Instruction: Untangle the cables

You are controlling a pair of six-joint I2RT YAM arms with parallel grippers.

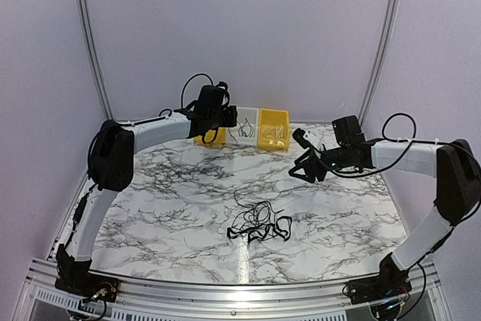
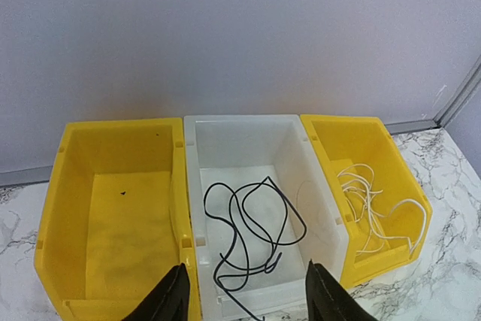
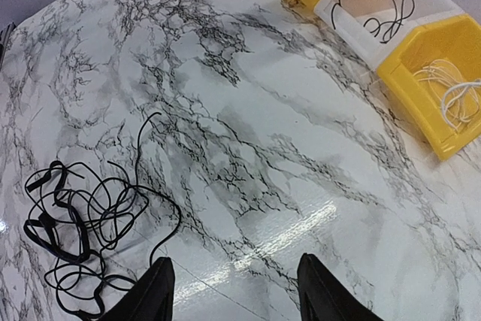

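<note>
A loose tangle of thin black cables (image 1: 259,225) lies on the marble table near the front middle; it also shows at the left of the right wrist view (image 3: 83,223). One black cable (image 2: 252,231) lies coiled in the white bin (image 2: 319,186). My left gripper (image 2: 248,295) is open and empty, hovering above that bin's near wall (image 1: 225,116). My right gripper (image 3: 237,291) is open and empty above bare table, right of the tangle (image 1: 307,163).
Three bins stand in a row at the back: a left yellow bin (image 2: 75,186) that holds no cables, the white bin (image 1: 244,119), and a right yellow bin (image 2: 394,193) holding thin white cables (image 2: 372,201). White walls close the back and sides.
</note>
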